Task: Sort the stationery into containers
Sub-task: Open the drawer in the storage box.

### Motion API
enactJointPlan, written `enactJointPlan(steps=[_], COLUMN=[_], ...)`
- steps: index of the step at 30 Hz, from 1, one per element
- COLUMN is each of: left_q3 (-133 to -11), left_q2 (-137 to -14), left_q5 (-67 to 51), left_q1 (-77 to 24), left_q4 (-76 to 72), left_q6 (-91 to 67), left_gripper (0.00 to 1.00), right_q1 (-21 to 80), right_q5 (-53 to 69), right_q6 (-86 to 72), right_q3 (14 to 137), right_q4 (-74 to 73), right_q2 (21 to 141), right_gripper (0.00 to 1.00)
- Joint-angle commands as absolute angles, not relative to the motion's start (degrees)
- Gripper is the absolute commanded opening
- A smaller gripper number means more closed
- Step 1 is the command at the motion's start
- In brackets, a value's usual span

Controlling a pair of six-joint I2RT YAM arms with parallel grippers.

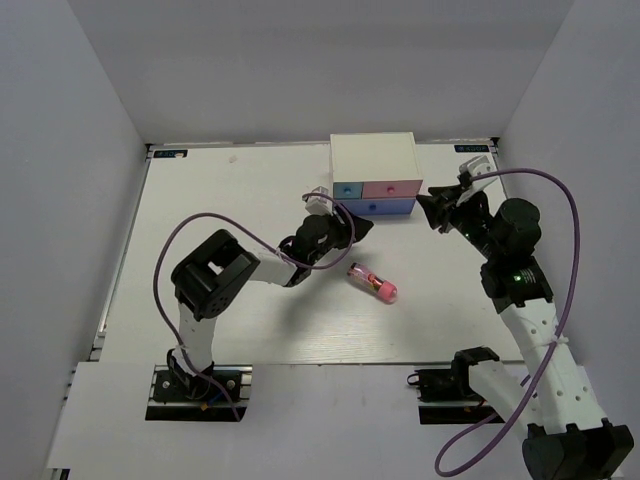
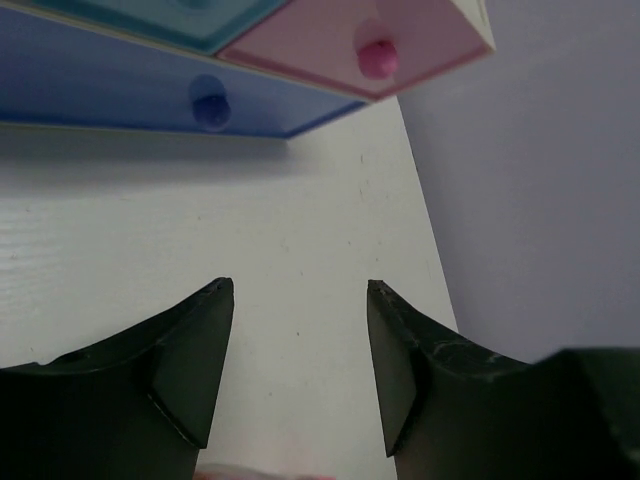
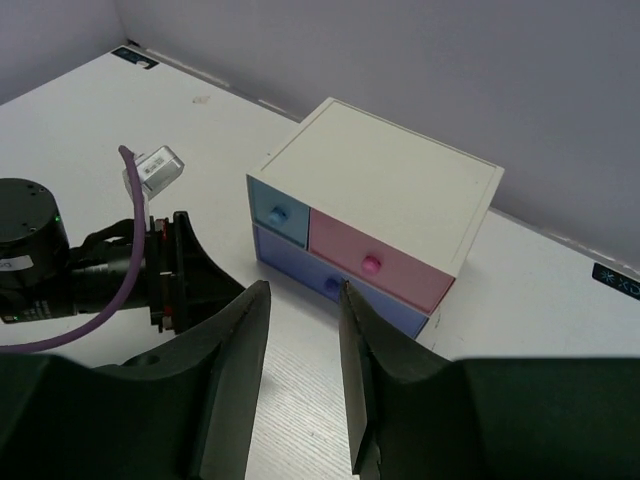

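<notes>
We see the black left gripper [image 2: 300,295] wide, empty, facing the white boxy drawer cabinet [image 1: 372,157]; the black right gripper [image 3: 305,292] narrow, empty.

White table [image 1: 250,180] between pale grey walls [image 1: 300,60]

The left arm [image 1: 215,275] goes up from its base at the near edge, bends at the elbow and stretches low toward the far right. Its wrist lies almost level, and the left gripper [image 1: 358,224] at its end points away from the base. Its two fingers [image 2: 190,370] stand apart with a clear gap, and nothing is between them. The right arm [image 1: 515,280] reaches forward along the right side and turns inward to the left. The right gripper [image 1: 430,210] also has its fingers [image 3: 225,370] apart, with a narrower gap, and it holds nothing.
</notes>
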State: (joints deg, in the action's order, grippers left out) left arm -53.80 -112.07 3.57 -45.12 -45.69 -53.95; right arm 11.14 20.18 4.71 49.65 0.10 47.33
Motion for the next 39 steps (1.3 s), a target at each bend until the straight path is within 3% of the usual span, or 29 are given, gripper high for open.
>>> enactJointPlan(steps=[1, 30, 39], left_q3=[-57.64, -69.96, -73.04], left_q2=[-113.89, -134.12, -136.85], left_q5=[10.28, 26.36, 30.59], left_q1=[-45.35, -47.81, -48.87], left_q4=[-45.09, -61.34, -59.85], left_q6=[-58.88, -67.15, -67.15], left_gripper=[0.66, 0.54, 0.53], right_q1=[10.72, 10.20, 10.28], right_q5=[17.58, 10.38, 9.23], right_q6=[3.87, 2.46, 2.29], right_q3=[47.90, 45.35, 44.91], right_q4=[1.49, 4.83, 5.36], right_q2=[45.27, 40.87, 39.47], right_gripper=[0.40, 0.40, 0.40])
